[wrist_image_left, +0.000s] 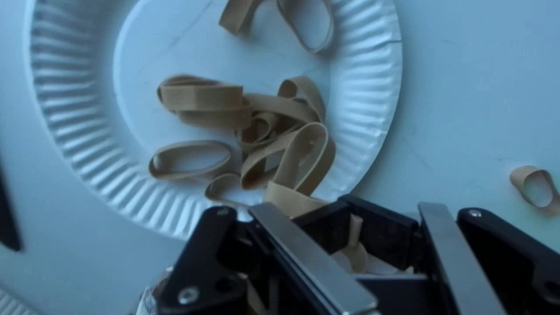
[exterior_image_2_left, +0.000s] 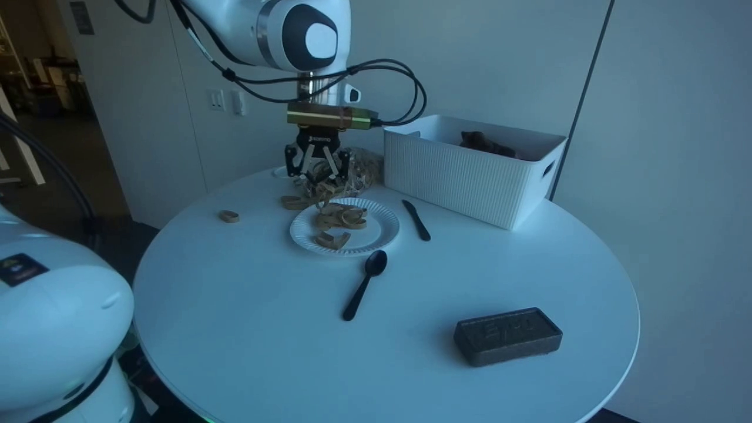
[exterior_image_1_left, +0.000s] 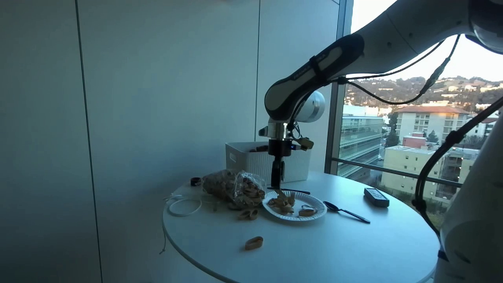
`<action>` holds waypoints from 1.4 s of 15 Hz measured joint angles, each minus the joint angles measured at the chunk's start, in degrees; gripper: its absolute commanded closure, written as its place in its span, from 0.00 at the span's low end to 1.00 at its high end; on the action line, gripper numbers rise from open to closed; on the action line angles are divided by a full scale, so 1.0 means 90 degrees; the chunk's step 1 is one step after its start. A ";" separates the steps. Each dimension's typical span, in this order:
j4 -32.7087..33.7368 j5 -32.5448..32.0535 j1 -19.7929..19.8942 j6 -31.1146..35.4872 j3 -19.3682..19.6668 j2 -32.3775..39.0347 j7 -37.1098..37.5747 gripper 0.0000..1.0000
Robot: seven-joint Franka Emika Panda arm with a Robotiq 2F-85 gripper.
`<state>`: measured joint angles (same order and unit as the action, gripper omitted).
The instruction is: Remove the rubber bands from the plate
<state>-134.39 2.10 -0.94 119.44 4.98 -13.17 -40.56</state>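
A white paper plate point(exterior_image_1_left: 320, 212) with a ridged rim point(exterior_image_2_left: 385, 229) lies on the round table. Tan rubber bands lie on it, most in a tangled pile point(exterior_image_1_left: 283, 203), also seen in an exterior view point(exterior_image_2_left: 346, 217) and the wrist view point(wrist_image_left: 203, 97). A few others lie apart on the plate. My gripper point(exterior_image_1_left: 276, 187) points down over the plate's edge beside the bag, also seen in an exterior view point(exterior_image_2_left: 320, 179). In the wrist view its fingertips point(wrist_image_left: 348, 203) meet with a tan band point(wrist_image_left: 292, 200) pinched between them. Its lower part reaches down toward the pile.
A clear bag of rubber bands point(exterior_image_1_left: 235, 188) lies beside the plate. A white box point(exterior_image_2_left: 458, 176) stands behind. A black knife point(exterior_image_2_left: 417, 220), black spoon point(exterior_image_2_left: 364, 285) and dark block-shaped object point(exterior_image_2_left: 508, 336) are on the table. A loose band point(exterior_image_1_left: 254, 243) lies nearer the table's edge.
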 measured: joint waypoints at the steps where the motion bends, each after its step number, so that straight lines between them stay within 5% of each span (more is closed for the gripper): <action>1: 0.0001 -0.0080 -0.0014 0.0205 -0.0045 -0.0001 0.0000 1.00; 12: -0.0001 -0.0530 -0.0259 0.1706 -0.0398 0.0356 0.0026 0.99; 13: -0.0001 -0.0530 -0.0297 0.1815 -0.0434 0.0418 0.0030 0.75; 15: 0.0004 -0.0530 -0.0341 0.1917 -0.0492 0.0521 0.0065 0.71; 21: 0.0031 -0.0545 -0.0307 0.1824 -0.0512 0.0498 0.0501 0.26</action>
<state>-134.11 -2.80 -3.70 135.86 0.37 -8.69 -36.05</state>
